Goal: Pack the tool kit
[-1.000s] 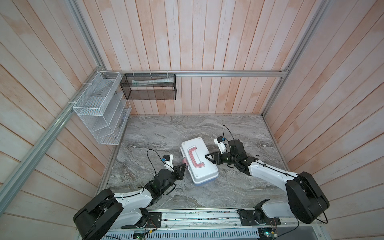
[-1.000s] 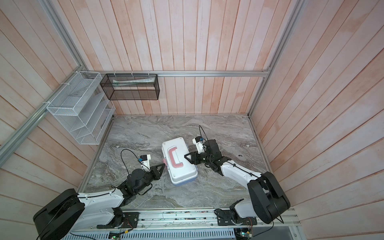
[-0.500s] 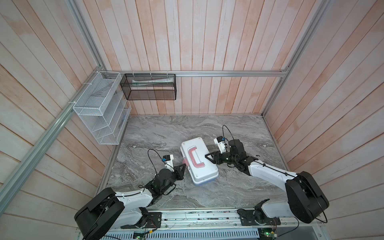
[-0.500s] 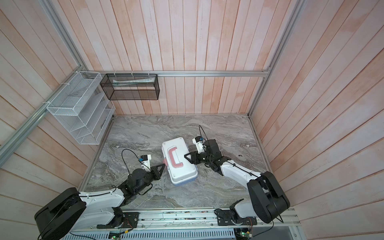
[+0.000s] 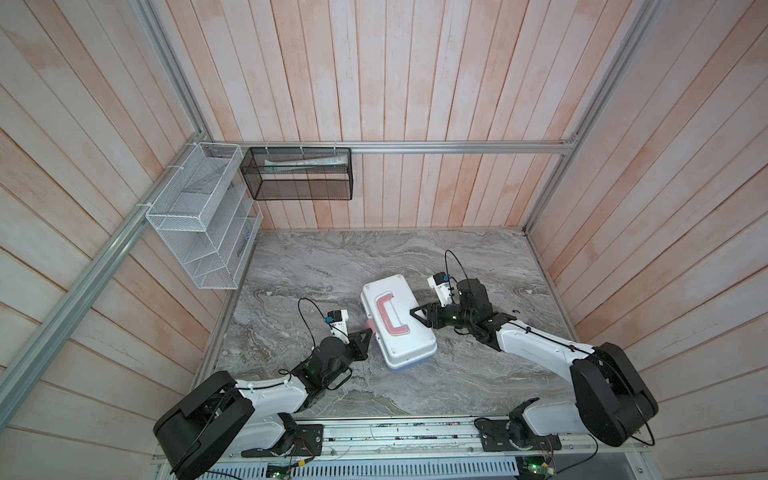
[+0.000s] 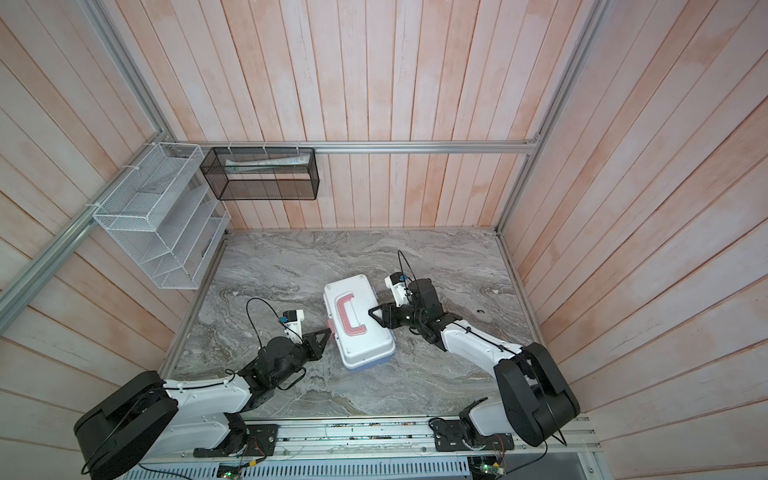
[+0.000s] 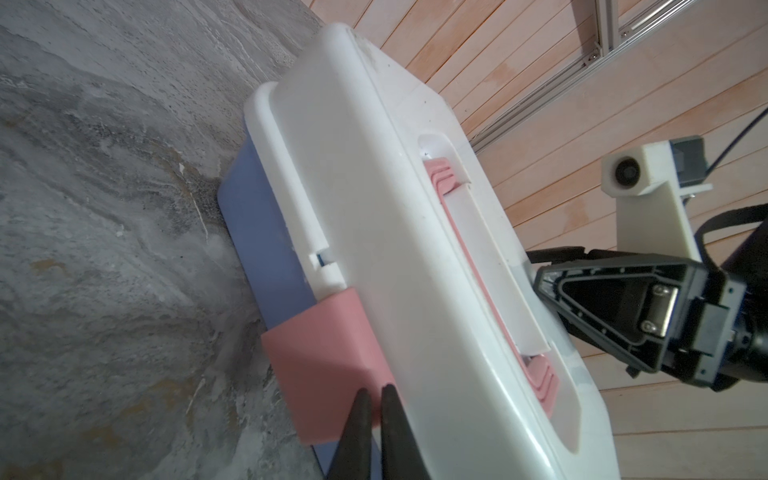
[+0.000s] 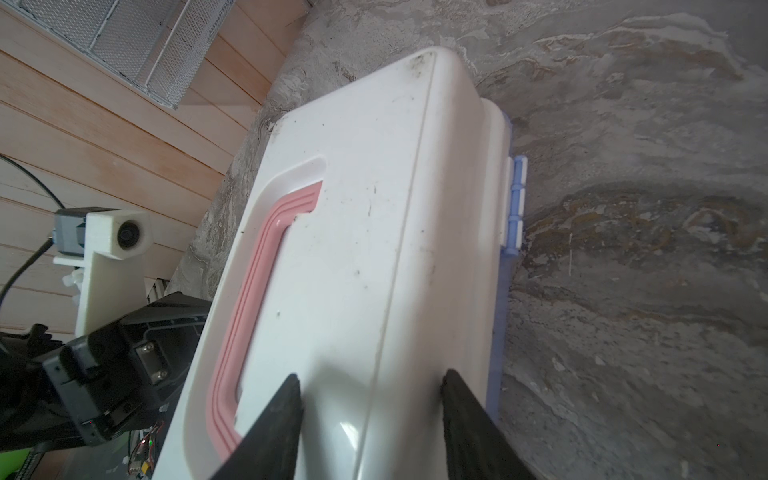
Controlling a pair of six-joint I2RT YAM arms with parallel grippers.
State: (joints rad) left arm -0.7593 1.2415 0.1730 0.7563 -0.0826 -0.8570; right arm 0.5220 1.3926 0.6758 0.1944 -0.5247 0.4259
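Observation:
The tool kit [image 5: 405, 345] [image 6: 365, 345] lies on the marble table with its white lid [image 7: 395, 208] [image 8: 374, 228] down on the light blue base [image 7: 266, 232]. The pink handle [image 5: 388, 313] lies flat in the lid. My left gripper [image 5: 369, 332] [image 6: 328, 331] [image 7: 376, 390] is shut, and its tips touch the pink latch [image 7: 320, 353] on the case's left side. My right gripper [image 5: 413, 312] [image 6: 371, 312] [image 8: 370, 378] is open. Its fingers rest on the lid near the hinge side, one beside the handle. The inside of the case is hidden.
A white wire basket [image 5: 199, 224] hangs on the left wall and a black mesh basket [image 5: 299, 178] on the back wall. A small dark bit [image 5: 515, 311] lies on the table [image 5: 332, 266] right of my right arm. Wooden walls close in three sides.
My left jaws have closed the last bit at the pink latch. The case and my right arm have stayed where they were.

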